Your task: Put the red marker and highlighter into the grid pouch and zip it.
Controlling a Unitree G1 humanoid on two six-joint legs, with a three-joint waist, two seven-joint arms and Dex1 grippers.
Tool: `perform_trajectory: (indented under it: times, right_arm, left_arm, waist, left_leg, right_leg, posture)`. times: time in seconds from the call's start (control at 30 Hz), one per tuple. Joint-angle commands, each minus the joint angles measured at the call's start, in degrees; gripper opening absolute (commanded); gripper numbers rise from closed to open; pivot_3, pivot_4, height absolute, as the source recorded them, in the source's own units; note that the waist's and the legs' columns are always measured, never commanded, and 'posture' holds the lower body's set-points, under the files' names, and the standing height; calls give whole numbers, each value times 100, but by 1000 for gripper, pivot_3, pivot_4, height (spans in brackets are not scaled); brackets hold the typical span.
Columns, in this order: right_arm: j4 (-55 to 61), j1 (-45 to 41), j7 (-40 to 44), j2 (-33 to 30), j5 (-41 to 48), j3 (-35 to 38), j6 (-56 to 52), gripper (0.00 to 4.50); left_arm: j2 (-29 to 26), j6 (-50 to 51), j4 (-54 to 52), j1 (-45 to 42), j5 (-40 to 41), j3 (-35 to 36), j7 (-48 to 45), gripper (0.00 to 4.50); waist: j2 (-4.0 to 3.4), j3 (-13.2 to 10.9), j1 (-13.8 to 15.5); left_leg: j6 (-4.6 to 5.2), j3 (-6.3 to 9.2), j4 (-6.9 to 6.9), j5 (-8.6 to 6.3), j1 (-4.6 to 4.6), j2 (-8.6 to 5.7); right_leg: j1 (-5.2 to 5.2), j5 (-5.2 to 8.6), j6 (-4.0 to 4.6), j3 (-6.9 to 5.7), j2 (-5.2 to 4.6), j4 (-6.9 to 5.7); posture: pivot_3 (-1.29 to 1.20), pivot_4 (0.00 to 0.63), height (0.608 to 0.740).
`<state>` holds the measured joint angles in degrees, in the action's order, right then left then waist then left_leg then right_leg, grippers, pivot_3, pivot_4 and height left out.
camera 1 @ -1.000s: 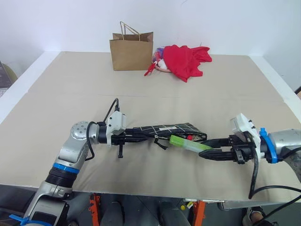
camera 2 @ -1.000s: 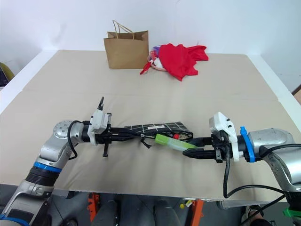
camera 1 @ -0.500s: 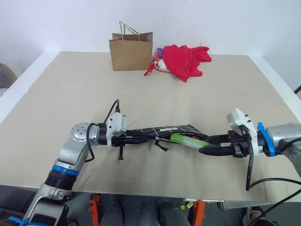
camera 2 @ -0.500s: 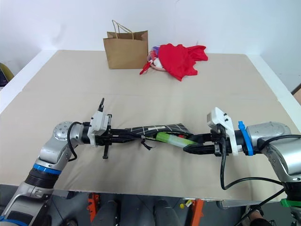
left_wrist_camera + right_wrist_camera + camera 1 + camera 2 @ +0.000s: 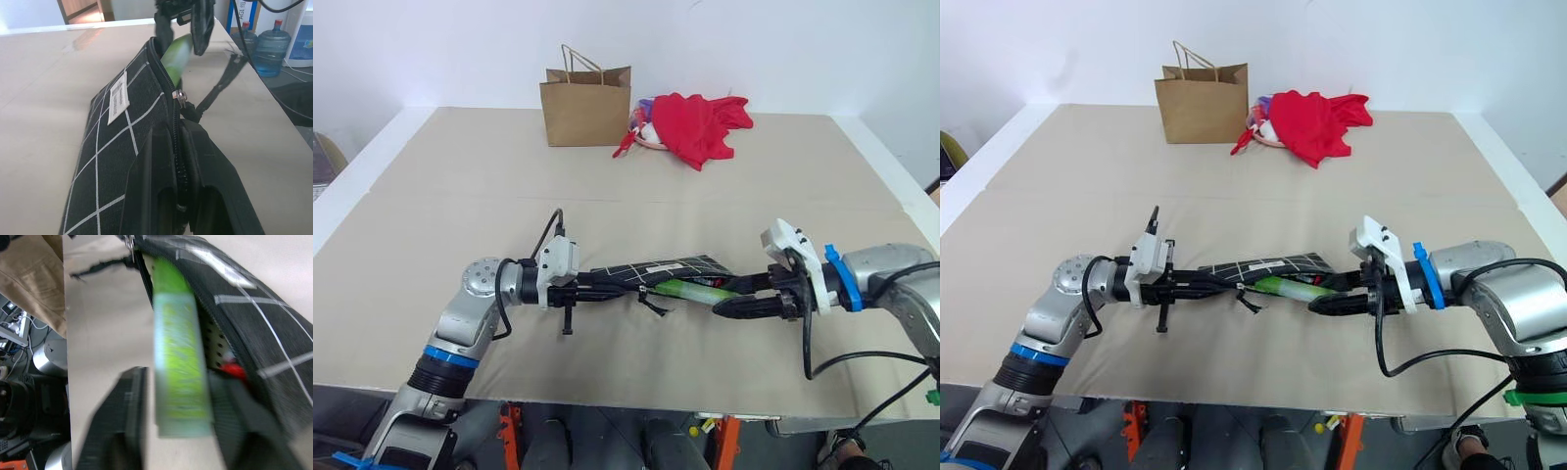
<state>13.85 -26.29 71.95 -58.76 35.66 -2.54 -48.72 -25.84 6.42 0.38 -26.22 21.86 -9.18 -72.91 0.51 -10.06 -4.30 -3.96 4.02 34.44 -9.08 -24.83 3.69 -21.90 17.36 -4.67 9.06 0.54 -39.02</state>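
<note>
your right gripper [image 5: 1317,305] jaws are spread around the chunky light green highlighter [image 5: 1288,289] — its long axis runs into the black grid-lined fabric pouch [image 5: 1263,266], pinched shut-jawed by the left gripper [image 5: 1203,285].

Bright even light, soft shadows; right wrist view motion-blurred.

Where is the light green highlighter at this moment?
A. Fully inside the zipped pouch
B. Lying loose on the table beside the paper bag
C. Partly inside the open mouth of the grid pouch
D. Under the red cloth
C: the highlighter sticks out of the open zipper mouth of the grid pouch, its front end inside and its rear end between the right gripper's fingers.
</note>
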Motion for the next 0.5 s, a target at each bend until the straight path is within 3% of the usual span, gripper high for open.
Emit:
perform_trajectory:
  times: [0.03,0.1,0.37,0.5]
  right_arm:
    - [165,-54,-20,57,4,106,193,3561]
    - [250,128,106,3,-6,215,405,4455]
    - [577,1469,966,-87,78,1127,1974,4455]
    - [811,1611,959,525,-138,1234,3362,4455]
  left_arm:
    - [-20,-28,-282,26,125,49,12,0]
    - [-25,-13,-284,30,128,67,27,0]
    - [-86,7,23,-154,180,247,20,0]
    - [-99,1,165,-270,212,280,-22,0]
  waist:
    - [0,0,2]
    - [0,0,3]
    - [2,-1,34]
    - [8,-4,-19]
  left_leg:
    - [0,0,0,0,0,0]
    - [0,0,0,0,-2,0]
    - [1,1,0,-1,-4,-2]
    - [1,1,2,0,0,-1]
  right_leg:
    - [0,0,0,0,0,0]
    - [0,1,-1,0,-1,0]
    - [0,5,-4,-4,-2,1]
    - [2,1,-3,-4,-2,-1]
  posture:
    - [0,150,740]
    - [0,150,740]
    - [0,150,740]
    - [0,150,740]
